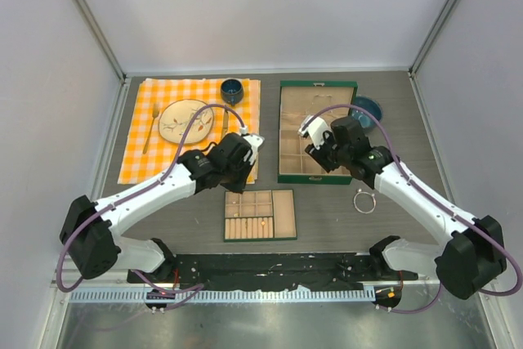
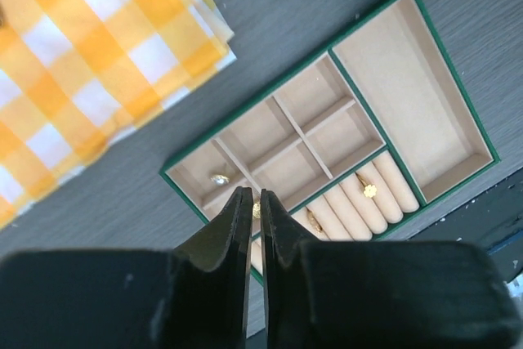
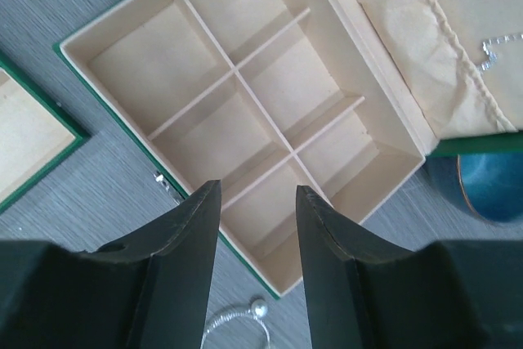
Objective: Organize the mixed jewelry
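Currently the left gripper (image 2: 254, 195) hangs over the far-left corner of the small green-rimmed tray (image 2: 409, 96), its jaws narrowed to a thin slit. A gold speck (image 2: 257, 209) shows in that slit. I cannot tell whether it is pinched between the fingertips or lying in the tray beneath.

In the tray, a pale stud (image 2: 219, 178) sits in the corner square compartment nearest the gripper. A gold ring (image 2: 369, 190) is tucked between the padded rolls, and another gold piece (image 2: 313, 220) lies among the rolls closer to the fingers. The tray's long side compartment holds nothing. A yellow checked cloth (image 2: 90, 79) lies on the grey tabletop (image 1: 327, 218) just beyond the tray.

The right gripper (image 3: 256, 192) is partly open and holds nothing. It is poised above the near edge of the large box (image 3: 139, 67), whose six divided compartments are bare. A silver bracelet (image 3: 260, 310) with a pearl-like bead rests on the tabletop just outside the box's near corner, below the fingers. A thin silver chain (image 3: 489, 48) lies on the fabric lining of the open lid. A blue bowl (image 3: 490, 190) stands beside the box.
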Robot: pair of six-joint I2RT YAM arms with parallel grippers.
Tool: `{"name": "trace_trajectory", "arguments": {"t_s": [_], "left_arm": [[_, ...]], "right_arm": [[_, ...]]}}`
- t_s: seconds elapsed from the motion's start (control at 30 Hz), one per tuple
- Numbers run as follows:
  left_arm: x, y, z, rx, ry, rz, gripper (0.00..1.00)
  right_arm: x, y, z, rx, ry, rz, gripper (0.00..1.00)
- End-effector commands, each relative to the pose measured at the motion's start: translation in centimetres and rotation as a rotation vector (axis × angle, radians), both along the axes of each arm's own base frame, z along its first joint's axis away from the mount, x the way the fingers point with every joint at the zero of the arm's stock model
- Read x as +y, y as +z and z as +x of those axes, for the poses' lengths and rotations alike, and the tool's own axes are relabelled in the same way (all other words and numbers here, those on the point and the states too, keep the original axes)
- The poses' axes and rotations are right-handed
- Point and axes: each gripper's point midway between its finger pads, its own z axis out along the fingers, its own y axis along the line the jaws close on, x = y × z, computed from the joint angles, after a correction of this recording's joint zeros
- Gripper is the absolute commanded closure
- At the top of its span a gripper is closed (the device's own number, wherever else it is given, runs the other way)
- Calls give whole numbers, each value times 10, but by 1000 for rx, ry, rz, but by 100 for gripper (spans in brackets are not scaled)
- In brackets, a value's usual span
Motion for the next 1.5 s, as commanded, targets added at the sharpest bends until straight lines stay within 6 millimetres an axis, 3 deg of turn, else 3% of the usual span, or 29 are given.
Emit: {"name": "trace_trajectory", "arguments": {"t_s": [0.0, 0.13, 0.27, 0.47, 0.6, 0.83, 1.0, 1.47], "left_arm": [[2, 37, 25, -143, -55, 39, 88], [-8, 54, 32, -161, -103, 38, 88], [-21, 53, 33, -130, -167, 35, 85], [-40, 40, 29, -68, -293, 23, 78], [-47, 36, 25, -59, -364, 7, 63], [-40, 33, 36, -123, -390, 59, 50], [-35, 34, 47, -125, -360, 55, 45], [-20, 40, 74, -133, -268, 19, 45]], "right_arm": [[-27, 11, -8, -23, -72, -62, 52], [-54, 19, -18, -40, -110, -83, 52], [-85, 17, -27, -11, -157, -111, 52], [-126, -6, -42, 64, -204, -156, 44], [-153, -30, -49, 135, -240, -183, 42], [-168, -68, -61, 275, -228, -183, 42], [-162, -82, -63, 323, -199, -156, 43], [-162, -112, -60, 338, -178, -167, 45]]}}
